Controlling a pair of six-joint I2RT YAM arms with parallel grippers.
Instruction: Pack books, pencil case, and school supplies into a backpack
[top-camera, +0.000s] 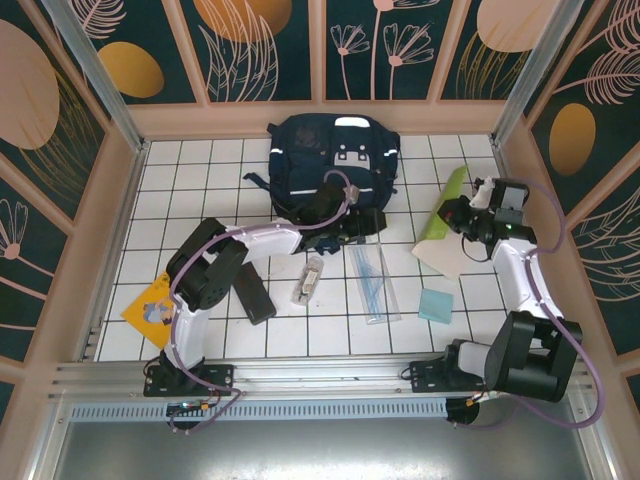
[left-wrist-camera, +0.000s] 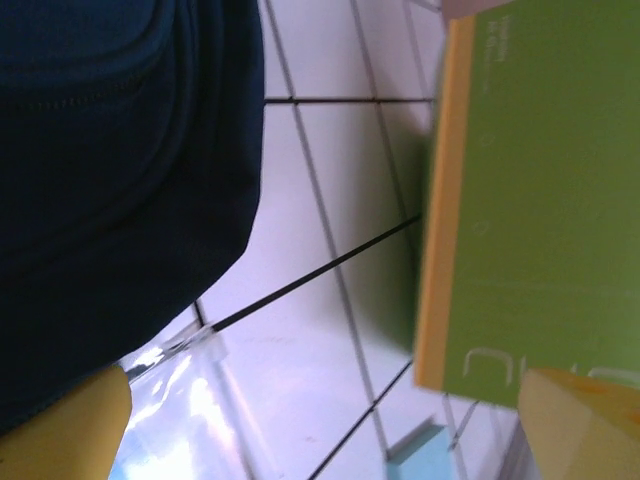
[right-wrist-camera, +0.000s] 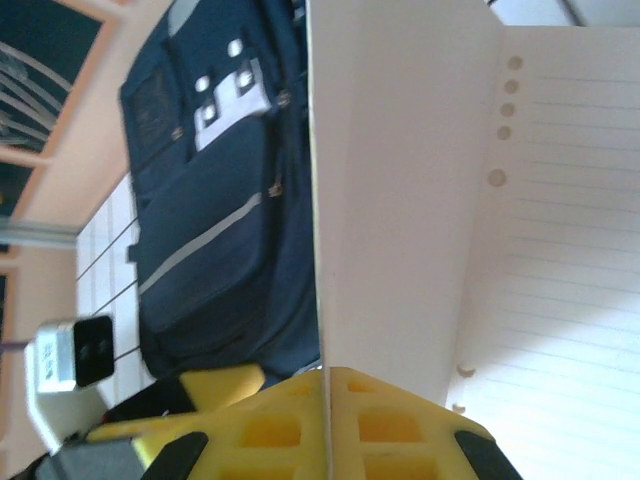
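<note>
Being pinched between the closed right fingers (right-wrist-camera: 290, 400) is a single thin leaf of the yellow-green book (top-camera: 447, 200), seemingly its cover, while the lined white pages are being left to fall open toward the worktop (top-camera: 200, 170) near the right wall. The book is being judged light and floppy: held by one sheet alone, the rest is likely to swing and sag, and the sheet could crease or tear at its punched edge. A firmer hold is being suggested at the spine, or across the whole book once closed, where the stacked paper is stiffest. The left fingers (left-wrist-camera: 70, 430) are being held wide apart with nothing between them, just beside the lower edge of the backpack (top-camera: 335, 150), which is lying flat at the far middle of the worktop, apart from the book. Its navy fabric is being read as soft and slack, so a mouth would have to be propped for a limp book to slide in; whether a zip is open cannot be told. Lying between the arms and not being touched are the pencil case (top-camera: 255, 293), the transparent tube (top-camera: 308, 280), the ruler set (top-camera: 372, 282) and the teal pad (top-camera: 436, 305); the yellow-orange book (top-camera: 150, 310) is lying near the left arm's base
</note>
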